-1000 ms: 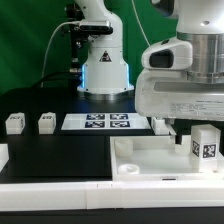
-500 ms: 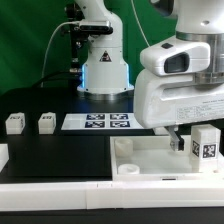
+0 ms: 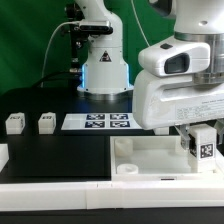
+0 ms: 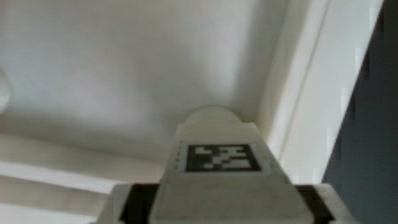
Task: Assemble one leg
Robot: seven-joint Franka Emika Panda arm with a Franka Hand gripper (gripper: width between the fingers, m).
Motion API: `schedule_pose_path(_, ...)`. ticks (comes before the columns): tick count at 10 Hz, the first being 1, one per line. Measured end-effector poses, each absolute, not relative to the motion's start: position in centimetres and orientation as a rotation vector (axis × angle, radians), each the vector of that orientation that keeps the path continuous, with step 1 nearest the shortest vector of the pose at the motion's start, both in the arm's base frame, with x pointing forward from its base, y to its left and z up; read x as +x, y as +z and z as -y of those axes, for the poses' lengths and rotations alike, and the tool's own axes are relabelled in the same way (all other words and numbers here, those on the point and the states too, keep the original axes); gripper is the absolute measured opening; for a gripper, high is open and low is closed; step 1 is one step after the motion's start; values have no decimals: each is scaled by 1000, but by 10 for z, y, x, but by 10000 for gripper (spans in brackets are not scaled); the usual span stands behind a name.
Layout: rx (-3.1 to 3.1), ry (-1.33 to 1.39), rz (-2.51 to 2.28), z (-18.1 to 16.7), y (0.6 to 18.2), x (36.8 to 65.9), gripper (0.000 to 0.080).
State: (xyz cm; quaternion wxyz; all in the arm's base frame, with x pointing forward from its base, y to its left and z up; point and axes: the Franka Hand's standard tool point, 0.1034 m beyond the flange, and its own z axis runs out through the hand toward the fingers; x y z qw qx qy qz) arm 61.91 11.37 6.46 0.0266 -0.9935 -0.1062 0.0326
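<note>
The leg (image 3: 206, 142) is a small white block with a black-and-white tag. It stands upright on the big white square top (image 3: 150, 156) at the exterior view's right. My gripper (image 3: 203, 150) hangs straight over it, with the jaws shut against its two sides. In the wrist view the leg (image 4: 222, 155) fills the gap between the dark pads (image 4: 128, 205), tag facing the camera, and the gripper (image 4: 222, 208) sits high on it. The white top (image 4: 107, 90) lies under it.
Two more white legs (image 3: 14, 123) (image 3: 46, 122) stand on the black table at the exterior view's left, and another white part (image 3: 3, 155) shows at the left edge. The marker board (image 3: 98, 122) lies behind the top. The arm's base (image 3: 104, 70) stands at the back.
The jaws have closed from wide open onto the leg's sides. The leg and the arm have hardly shifted.
</note>
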Motion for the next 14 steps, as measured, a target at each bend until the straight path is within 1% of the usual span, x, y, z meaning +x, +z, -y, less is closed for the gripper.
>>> schedule_pose_path(3,-3077,103,256,-114,65,619,290)
schedule_pose_path(4,-3086,108,95,-115,64,619,290)
schedule_pose_path(6,-3073,103,-379,-117,64,619,291)
schedule_pose_path(7,-3057,105,-514,-119,64,619,291)
schedule_pose_path(8,-3010,108,-777,-120,64,619,291)
schedule_pose_path(11,-2812,107,-1372,-123,65,619,291)
schedule_pose_path(14,-2620,113,-1713,-123,65,619,291)
